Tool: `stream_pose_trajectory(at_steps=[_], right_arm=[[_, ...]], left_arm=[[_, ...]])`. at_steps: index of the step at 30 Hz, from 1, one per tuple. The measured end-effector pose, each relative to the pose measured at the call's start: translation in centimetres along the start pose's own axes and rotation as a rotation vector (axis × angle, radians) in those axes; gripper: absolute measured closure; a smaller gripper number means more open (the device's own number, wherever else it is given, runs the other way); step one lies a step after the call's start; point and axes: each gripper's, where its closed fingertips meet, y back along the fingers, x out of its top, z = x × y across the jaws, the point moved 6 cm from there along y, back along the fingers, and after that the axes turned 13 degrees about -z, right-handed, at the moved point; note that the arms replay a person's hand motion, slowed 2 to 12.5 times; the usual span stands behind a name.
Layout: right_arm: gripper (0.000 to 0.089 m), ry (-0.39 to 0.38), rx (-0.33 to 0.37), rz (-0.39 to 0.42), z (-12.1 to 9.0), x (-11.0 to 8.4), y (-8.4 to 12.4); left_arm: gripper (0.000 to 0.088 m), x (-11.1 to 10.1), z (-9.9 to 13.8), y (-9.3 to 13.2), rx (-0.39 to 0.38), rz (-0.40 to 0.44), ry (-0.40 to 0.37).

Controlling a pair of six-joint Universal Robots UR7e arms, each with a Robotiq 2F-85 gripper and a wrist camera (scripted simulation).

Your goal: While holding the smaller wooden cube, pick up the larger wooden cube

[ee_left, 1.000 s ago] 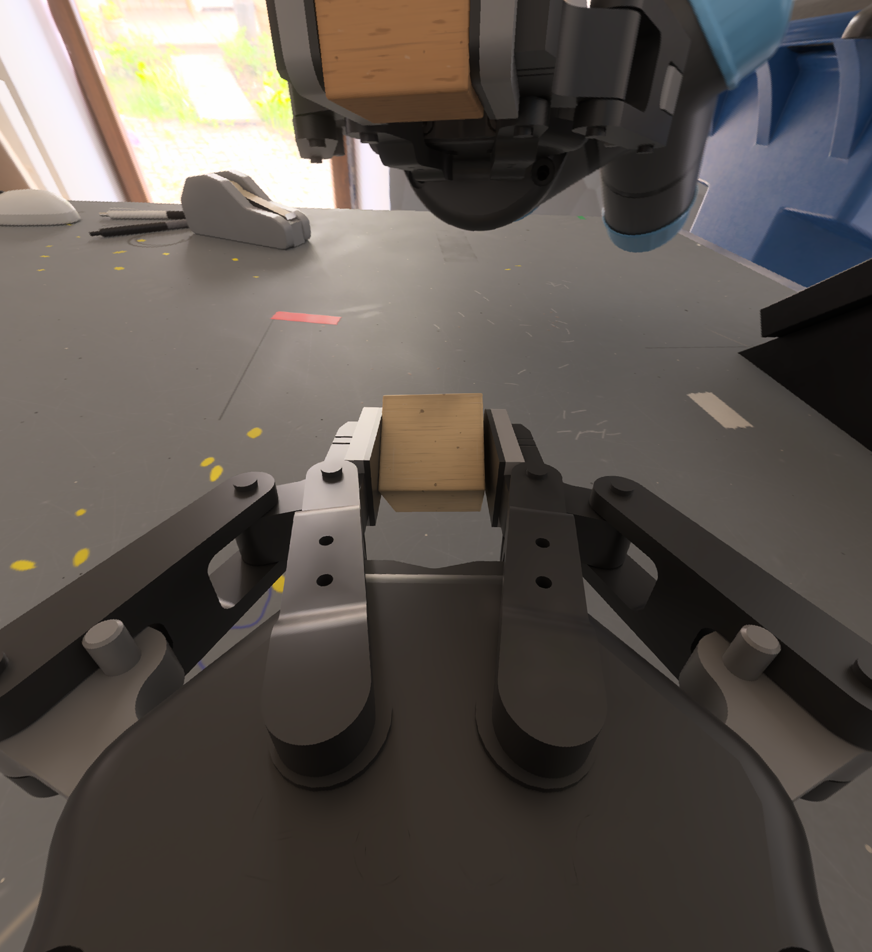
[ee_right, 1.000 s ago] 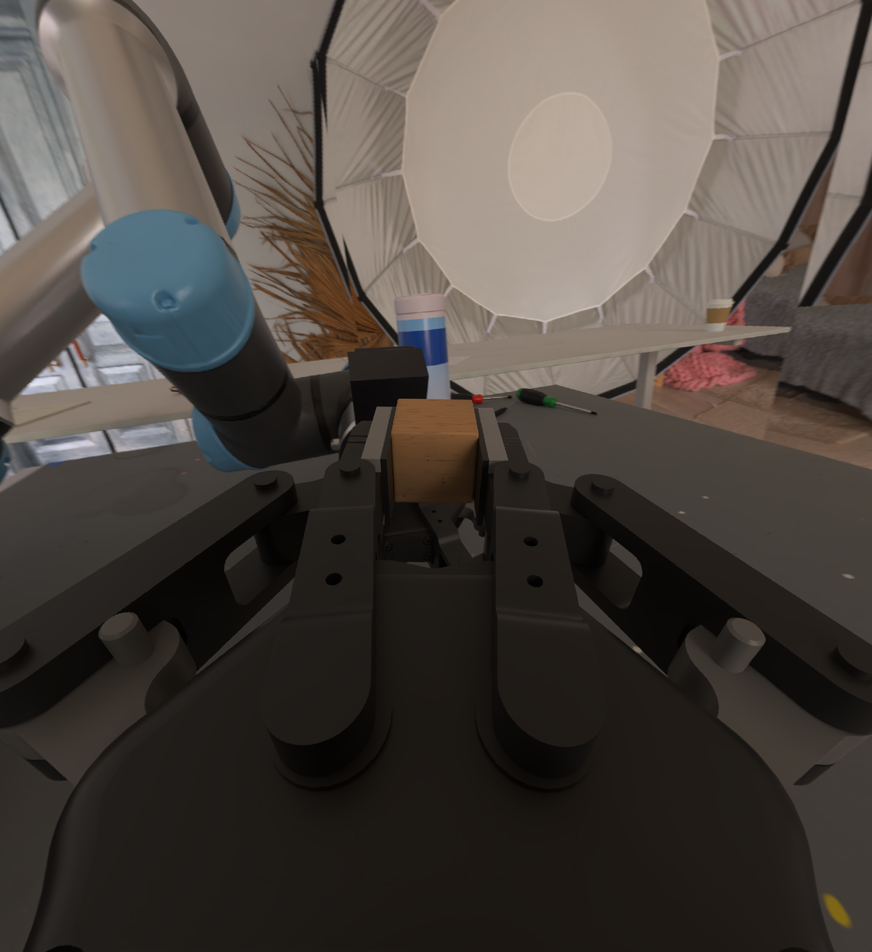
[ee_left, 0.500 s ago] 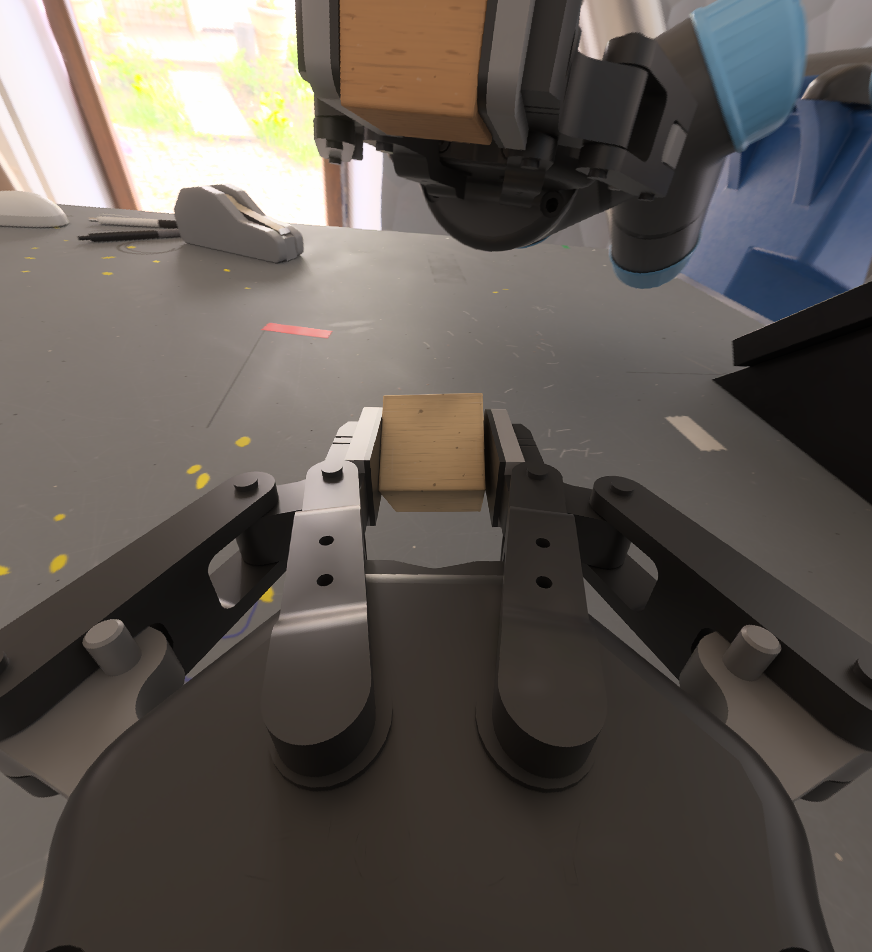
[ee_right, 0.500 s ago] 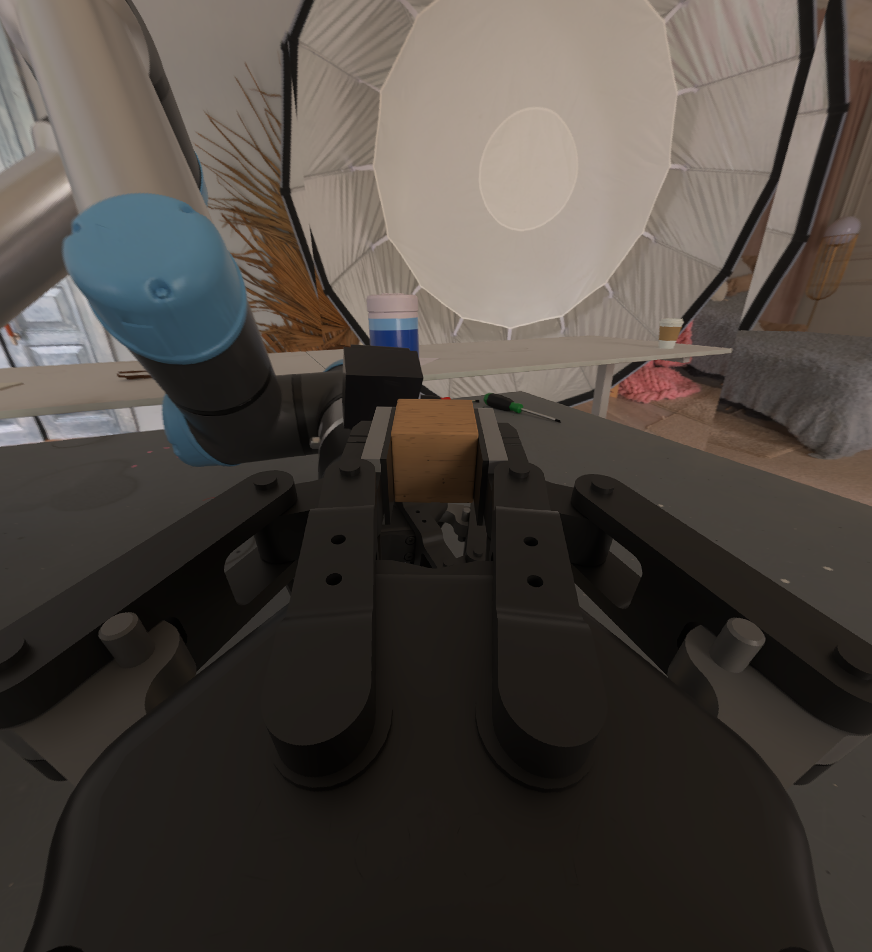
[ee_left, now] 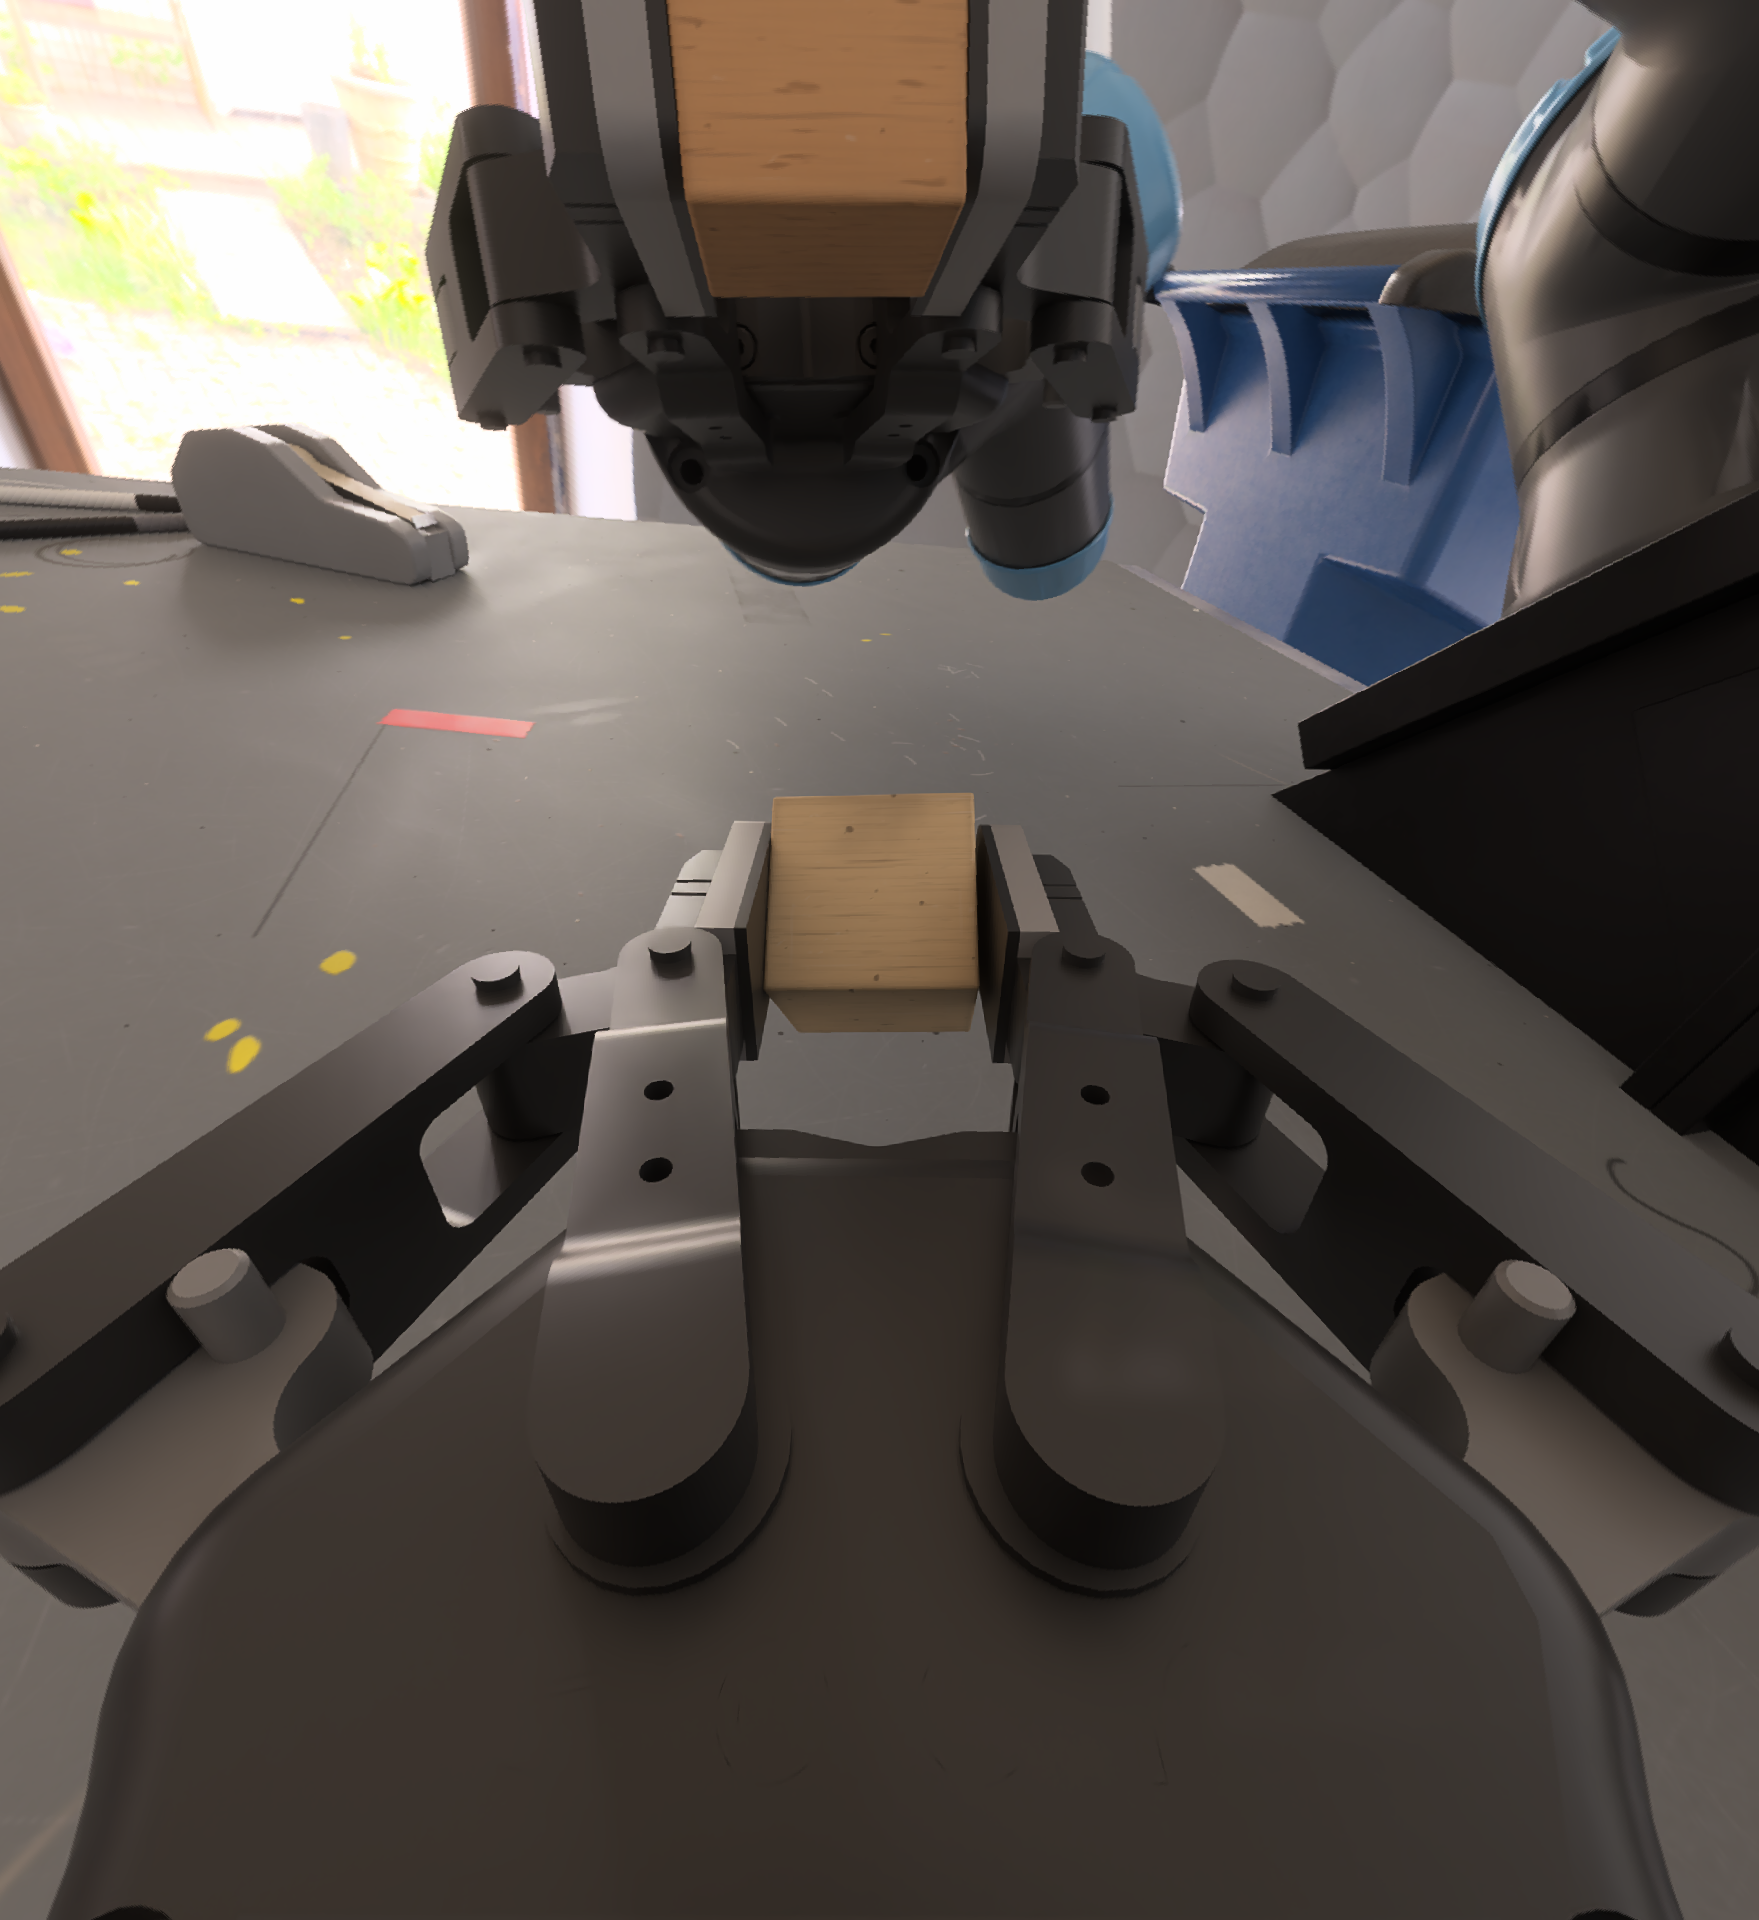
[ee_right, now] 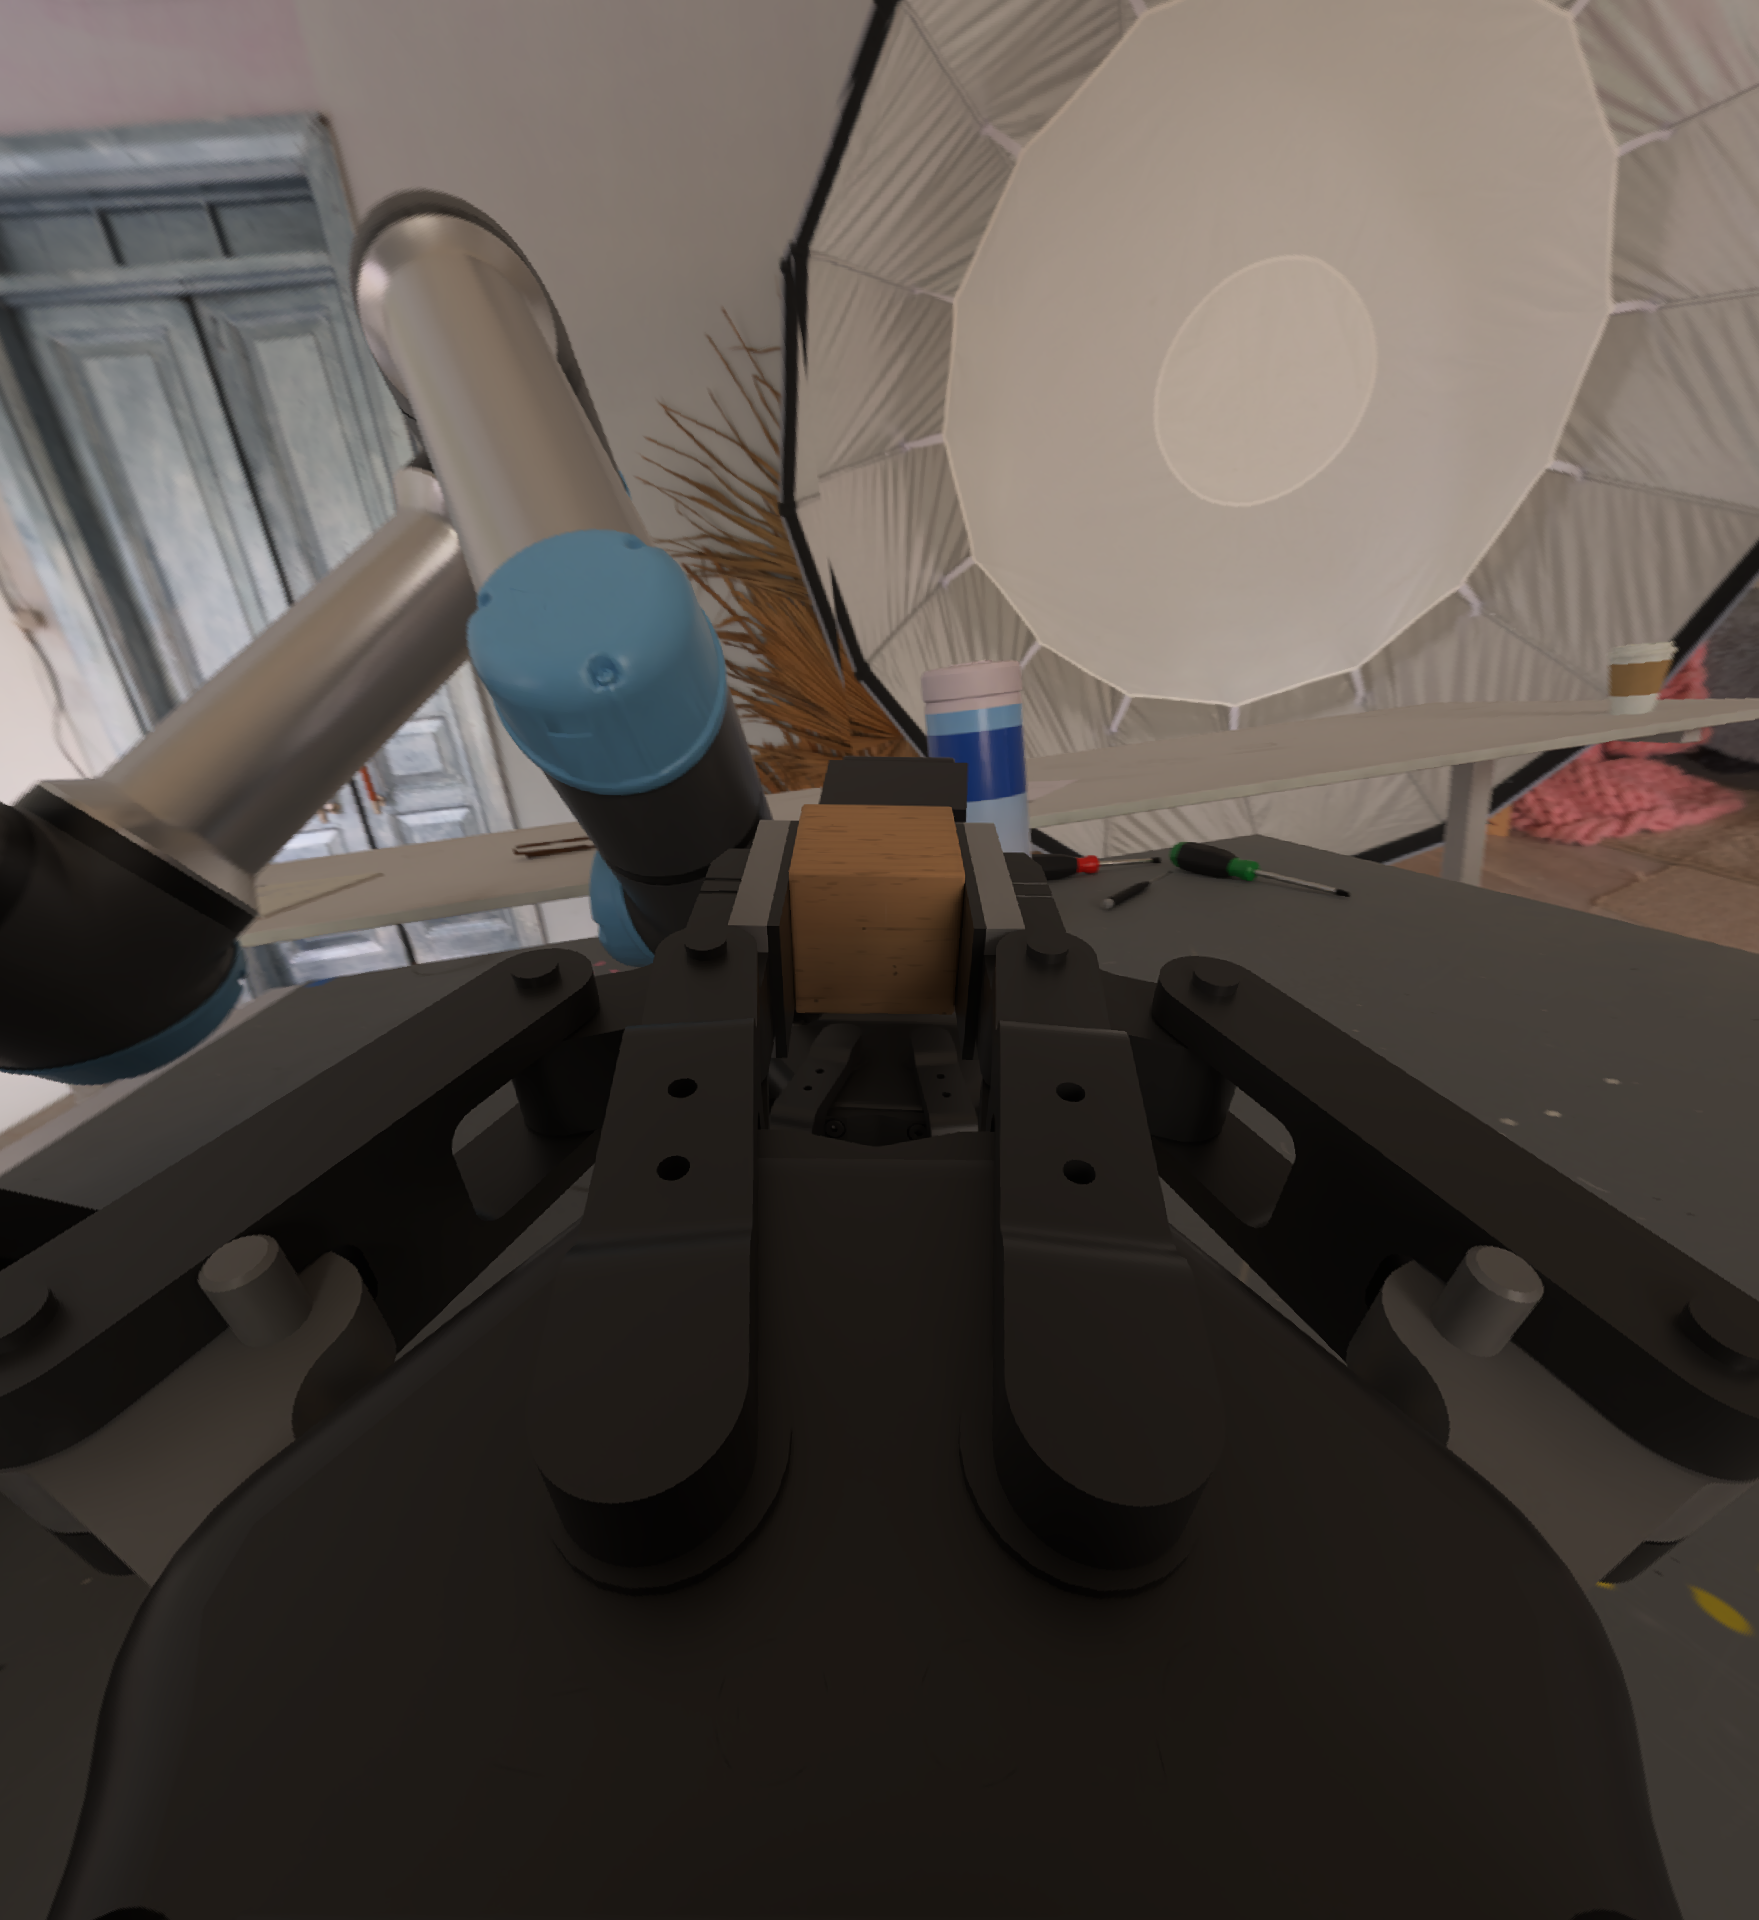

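Observation:
My left gripper (ee_left: 872,914) is shut on the larger, pale wooden cube (ee_left: 870,904) and holds it above the grey table (ee_left: 231,779). My right gripper (ee_right: 875,914) is shut on the smaller, darker wooden cube (ee_right: 875,925) and holds it in the air. In the left wrist view the right gripper (ee_left: 818,104) hangs high above the table, straight ahead, with the darker cube (ee_left: 818,145) between its fingers. In the right wrist view the left arm (ee_right: 594,665) stands just behind the darker cube.
A grey tape dispenser (ee_left: 314,509) and pens (ee_left: 54,509) lie at the far left. A red tape strip (ee_left: 456,721) marks the table. A black box (ee_left: 1633,883) stands at the right, a blue bin (ee_left: 1322,468) behind it. Screwdrivers (ee_right: 1228,864) lie beyond the right gripper.
The right gripper with the darker cube has moved slightly to the left in the left wrist view and come closer, now centred overhead. Both cubes stay gripped.

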Motion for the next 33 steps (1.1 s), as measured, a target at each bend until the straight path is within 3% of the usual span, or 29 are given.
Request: stream_pose_trajectory(at_steps=[7, 12, 33], right_arm=[[0.0643, -0.059, 0.08, 0.041, -0.09, 0.09, 0.04], [0.0643, -0.083, 0.091, 0.059, 0.08, 0.08, 0.08], [0.0643, 0.02, -0.115, 0.054, 0.34, 0.47, 0.53]], left_arm=[[0.0548, 0.3, 0.48, -0.18, 0.003, 0.012, -0.025], [0.0548, 0.41, 0.46, -0.19, 0.025, 0.017, -0.03], [0.0548, 0.86, -0.39, 0.1, 0.142, 0.067, -0.017]])
